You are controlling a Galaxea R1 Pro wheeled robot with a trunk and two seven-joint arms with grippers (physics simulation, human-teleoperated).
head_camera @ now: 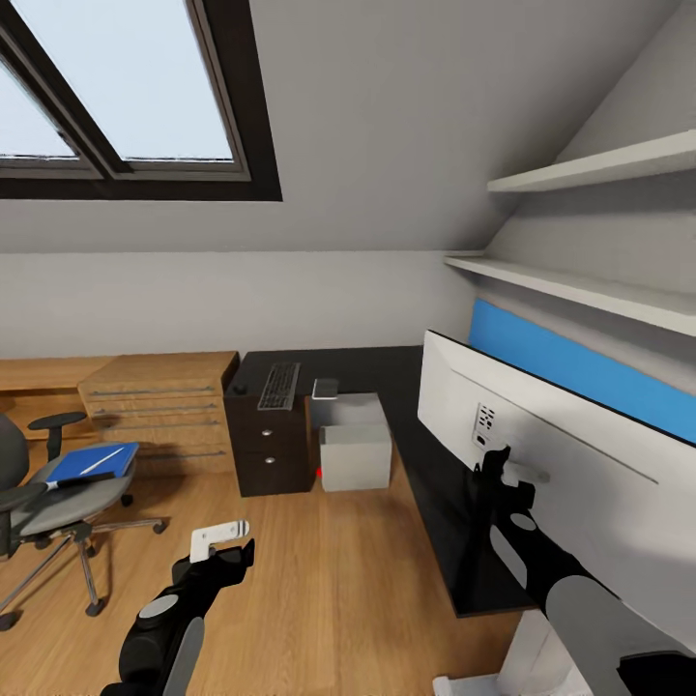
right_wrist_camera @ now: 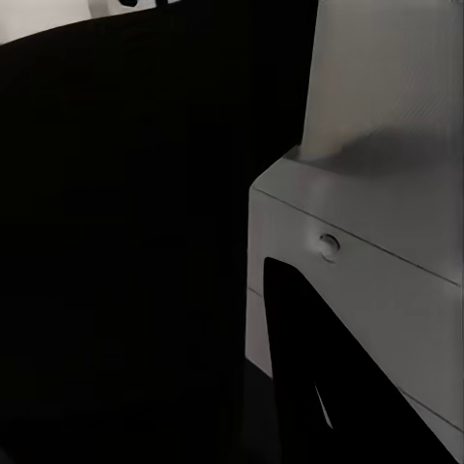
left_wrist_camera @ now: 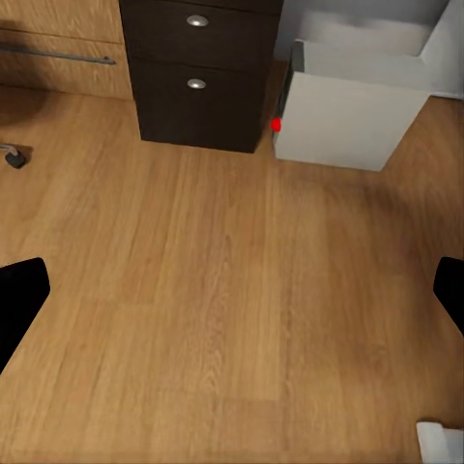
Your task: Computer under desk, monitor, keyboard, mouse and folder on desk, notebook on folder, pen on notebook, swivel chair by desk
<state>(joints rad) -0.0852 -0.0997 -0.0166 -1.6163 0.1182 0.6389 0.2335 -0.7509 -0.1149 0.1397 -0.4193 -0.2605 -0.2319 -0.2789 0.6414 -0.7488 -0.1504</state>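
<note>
Both arms low in the foreground, bedroom workspace spread beyond them.

Left tool (head_camera: 224,546) hangs over bare wooden floor (left_wrist_camera: 222,290), its fingers spread wide and holding nothing; in the left wrist view only dark finger edges show at the sides. At far left the swivel chair (head_camera: 39,493) is cut off by the frame edge, with the blue folder (head_camera: 95,462) on its seat and a thin pale pen (head_camera: 104,460) lying across it; whether a notebook sits there too is hard to tell. Farther right, the keyboard (head_camera: 279,385) lies on the dark worktop (head_camera: 387,372), and the grey computer (head_camera: 355,443) stands on the floor beside the drawers (head_camera: 271,440). Right tool (head_camera: 505,466) sits against the back of the monitor (head_camera: 580,454); I cannot tell how far open it is.
</note>
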